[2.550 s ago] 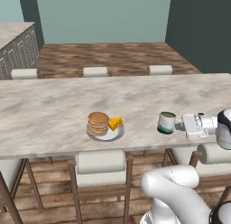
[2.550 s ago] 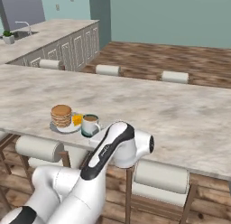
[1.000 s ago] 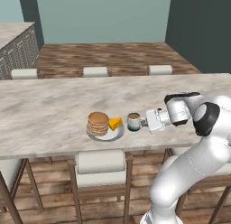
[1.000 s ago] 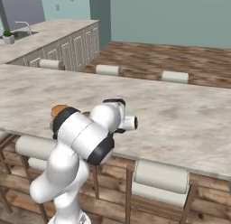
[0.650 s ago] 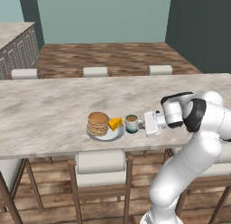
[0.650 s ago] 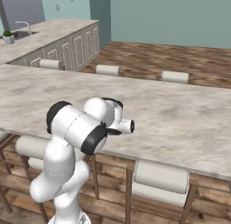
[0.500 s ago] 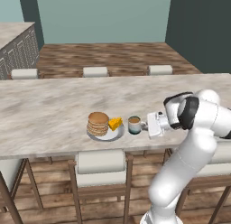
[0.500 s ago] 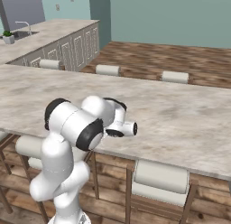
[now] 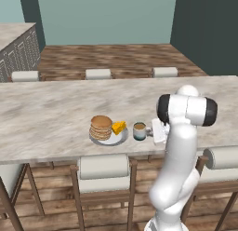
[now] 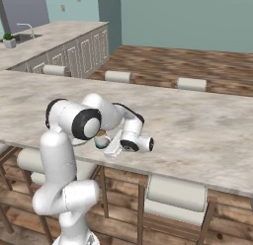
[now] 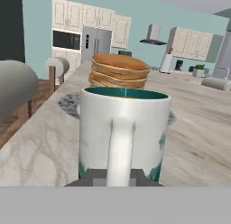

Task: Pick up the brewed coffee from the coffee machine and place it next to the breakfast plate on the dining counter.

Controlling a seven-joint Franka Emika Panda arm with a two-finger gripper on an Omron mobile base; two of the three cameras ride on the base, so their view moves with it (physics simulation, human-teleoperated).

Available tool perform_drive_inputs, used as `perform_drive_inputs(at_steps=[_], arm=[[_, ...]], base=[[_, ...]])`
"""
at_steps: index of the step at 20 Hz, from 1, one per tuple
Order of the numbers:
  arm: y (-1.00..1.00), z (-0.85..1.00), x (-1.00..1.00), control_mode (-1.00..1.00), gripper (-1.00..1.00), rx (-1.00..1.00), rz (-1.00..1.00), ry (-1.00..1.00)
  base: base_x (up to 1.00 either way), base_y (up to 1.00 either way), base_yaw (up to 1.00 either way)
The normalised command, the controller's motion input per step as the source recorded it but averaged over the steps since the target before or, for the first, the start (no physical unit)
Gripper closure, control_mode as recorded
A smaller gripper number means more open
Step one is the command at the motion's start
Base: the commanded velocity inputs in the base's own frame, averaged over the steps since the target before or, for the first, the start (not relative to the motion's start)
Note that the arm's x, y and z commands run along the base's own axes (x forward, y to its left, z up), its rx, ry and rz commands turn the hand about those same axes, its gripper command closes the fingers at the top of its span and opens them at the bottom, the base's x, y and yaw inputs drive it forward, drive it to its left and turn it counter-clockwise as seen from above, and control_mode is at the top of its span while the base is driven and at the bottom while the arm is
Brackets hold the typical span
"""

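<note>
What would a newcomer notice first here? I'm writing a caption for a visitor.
The white mug of coffee fills the hand view, its handle between the shut gripper. It stands on the long counter just right of the plate of pancakes.

We're seeing the dining counter (image 9: 51, 118), long beige marble-look top, carrying two things near its front edge: the breakfast plate (image 9: 109, 137) with pancakes and a yellow wedge, and the brewed coffee (image 9: 139, 131) mug sitting just beside it.
</note>
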Motion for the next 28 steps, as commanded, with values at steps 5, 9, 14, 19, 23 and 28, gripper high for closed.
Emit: perform_drive_inputs(at_steps=[5,9,14,19,23,28], arm=[[0.00,-0.15,0.08,-1.00,-1.00,0.00,0.00,-0.03],[0.00,0.00,0.00,-1.00,-1.00,0.00,0.00,-0.08],[0.00,0.03,0.00,-1.00,-1.00,0.00,0.01,-0.03],[0.00,0.22,0.00,-1.00,-1.00,0.00,0.03,0.00],[0.00,0.59,-0.14,-1.00,-1.00,-0.03,0.00,0.00],[-0.17,0.67,-0.56,-1.00,-1.00,-0.01,0.00,0.01]], base=[[0.00,0.00,0.00],[0.00,0.00,0.00],[0.00,0.00,0.00],[0.00,0.00,0.00],[0.00,0.00,0.00],[0.00,0.00,0.00]])
